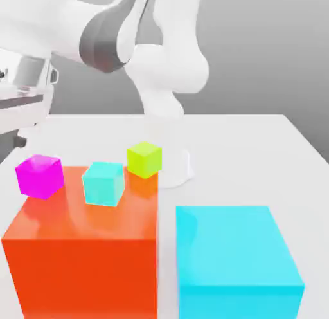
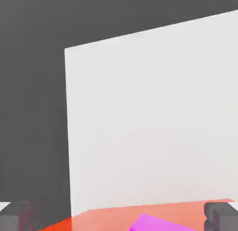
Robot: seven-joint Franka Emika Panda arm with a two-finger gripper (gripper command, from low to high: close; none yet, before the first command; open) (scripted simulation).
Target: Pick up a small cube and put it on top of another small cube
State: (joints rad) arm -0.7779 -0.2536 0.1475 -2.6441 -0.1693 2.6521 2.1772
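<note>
Your tool is spread wide, nothing between its fingers, near the bench's edge on the exterior view's left. You have three small cubes on the big orange block: magenta cube at its left edge in the exterior view, turquoise cube near the middle of its top, yellow-green cube at the far right corner. The three sit apart, none stacked. Just beside the orange block, toward the exterior view's right, you see a big cyan block, its top bare.
</note>
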